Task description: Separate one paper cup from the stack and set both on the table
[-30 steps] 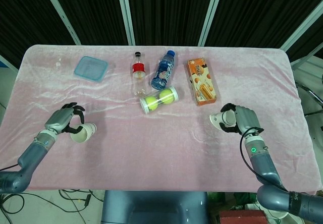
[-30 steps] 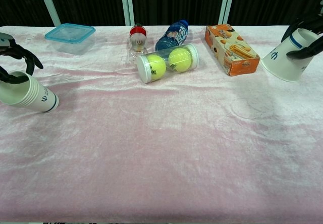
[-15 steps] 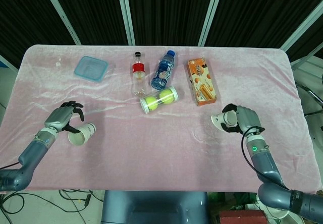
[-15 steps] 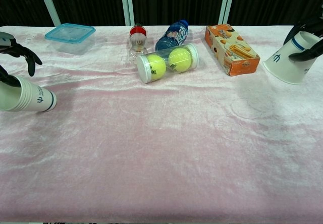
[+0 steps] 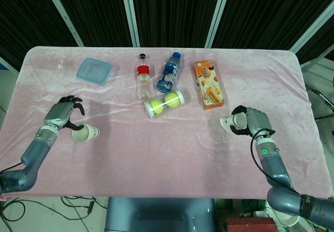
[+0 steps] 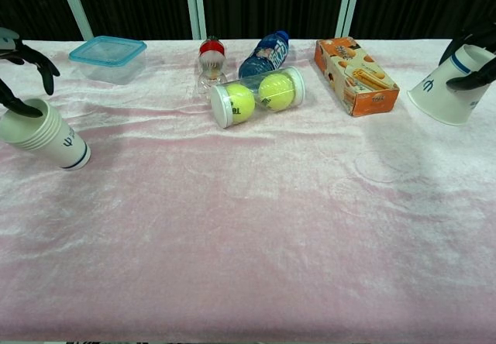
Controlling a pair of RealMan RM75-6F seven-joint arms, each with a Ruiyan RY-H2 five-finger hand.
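Observation:
The stack of white paper cups [image 5: 86, 134] [image 6: 48, 134] lies tilted on the pink cloth at the left, its mouth toward my left hand [image 5: 63, 114] [image 6: 22, 59]. That hand hovers just behind it with its fingers spread and raised; only the thumb touches the rim. At the right, my right hand [image 5: 251, 120] [image 6: 474, 46] grips a single paper cup [image 5: 228, 123] [image 6: 451, 93]. The cup is tilted, mouth down and toward the centre, just above the cloth or touching it.
Along the back stand a blue-lidded container [image 5: 94, 70], a clear bottle with a red label [image 5: 142, 77], a blue bottle [image 5: 170, 72], a tube of tennis balls [image 5: 164, 103] and an orange box [image 5: 208, 84]. The table's front edge [image 6: 248, 336] is near.
My left hand's fingers have lifted off the stack and spread, and the stack now tilts more upright. My right hand with its cup has shifted slightly right.

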